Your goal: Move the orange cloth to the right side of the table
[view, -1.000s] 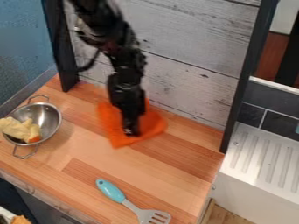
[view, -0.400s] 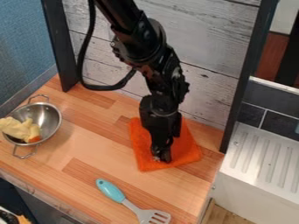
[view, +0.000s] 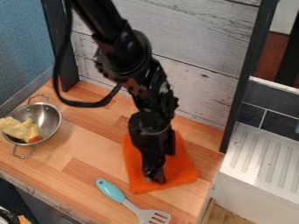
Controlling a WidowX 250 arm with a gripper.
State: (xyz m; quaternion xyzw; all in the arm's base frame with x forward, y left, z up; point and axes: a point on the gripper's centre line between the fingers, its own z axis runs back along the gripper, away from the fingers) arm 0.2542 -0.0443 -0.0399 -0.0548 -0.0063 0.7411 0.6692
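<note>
Hanging down over the orange cloth (view: 182, 169) in the camera view, the gripper (view: 154, 177) is holding its tip low, at the near part of the fabric. Jaws: cannot tell whether they are standing wide or narrow, or gripping fabric. Cloth is lying right of centre on the bench (view: 79, 151), part of it sitting behind the gripper. The spatula (view: 110, 190) is lying just beside the cloth's near left corner, its slotted end pointing right. At left, the metal bowl (view: 51, 119) is holding pale yellow food (view: 16, 128).
</note>
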